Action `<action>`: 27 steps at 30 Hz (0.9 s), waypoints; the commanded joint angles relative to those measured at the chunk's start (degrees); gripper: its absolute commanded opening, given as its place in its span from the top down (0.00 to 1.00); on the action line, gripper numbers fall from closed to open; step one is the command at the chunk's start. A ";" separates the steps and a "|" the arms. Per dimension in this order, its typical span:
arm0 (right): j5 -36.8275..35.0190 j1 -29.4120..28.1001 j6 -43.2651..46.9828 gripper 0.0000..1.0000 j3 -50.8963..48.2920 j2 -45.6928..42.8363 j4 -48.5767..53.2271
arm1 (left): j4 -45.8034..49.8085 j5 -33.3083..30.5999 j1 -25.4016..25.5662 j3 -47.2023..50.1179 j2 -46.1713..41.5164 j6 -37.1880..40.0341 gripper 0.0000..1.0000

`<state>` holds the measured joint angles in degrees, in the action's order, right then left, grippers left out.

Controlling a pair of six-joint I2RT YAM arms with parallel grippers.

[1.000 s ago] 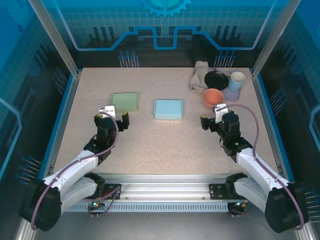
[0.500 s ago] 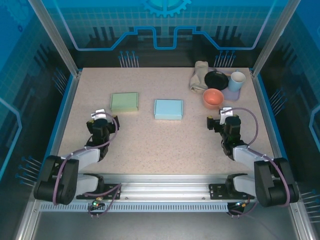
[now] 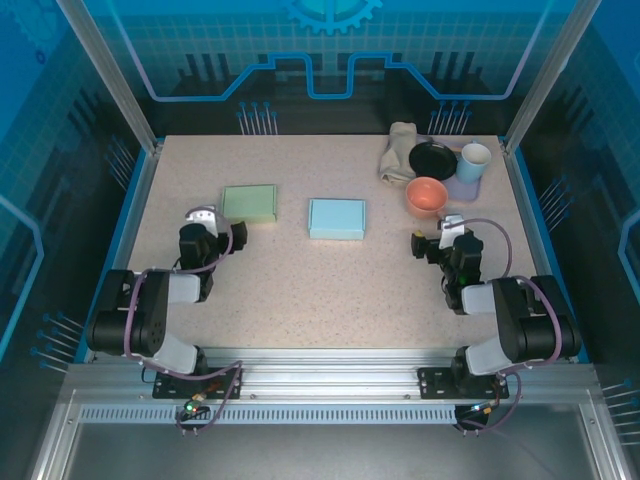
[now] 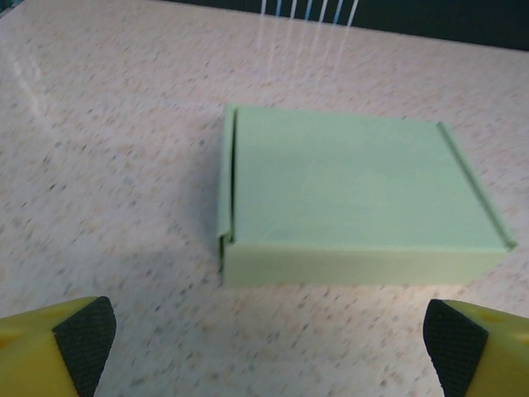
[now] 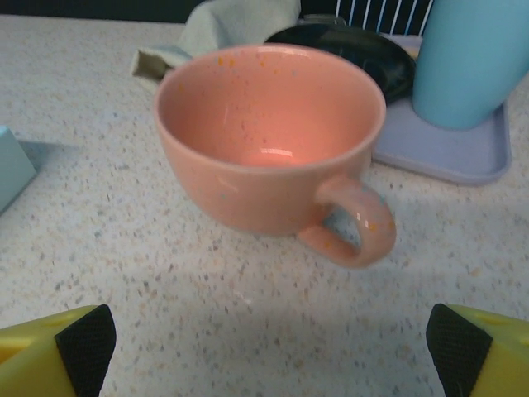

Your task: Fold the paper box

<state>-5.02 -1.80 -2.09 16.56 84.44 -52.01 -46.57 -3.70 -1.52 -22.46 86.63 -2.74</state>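
Most of the blue paper box [image 5: 11, 168] is cut off left.

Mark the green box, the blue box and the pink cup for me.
green box [image 4: 347, 182], left wrist view, middle of its top face.
blue box [image 3: 336, 217], top external view, centre of its top.
pink cup [image 5: 269, 107], right wrist view, inside wall.

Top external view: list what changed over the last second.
Both arms folded back toward their bases. The left gripper drew slightly left, away from the green box, and the right gripper shifted slightly right. Nothing was grasped or released, and both grippers are open and empty. The green box, blue box and pink cup stayed where they were.
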 commanded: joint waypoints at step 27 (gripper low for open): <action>0.80 -1.56 2.30 0.00 7.85 1.71 8.05 | 2.17 -0.60 2.59 -1.56 0.13 3.20 0.01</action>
<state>-4.01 -2.72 -0.34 23.35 85.54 -44.31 -44.73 -3.62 0.67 -22.81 86.63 -0.91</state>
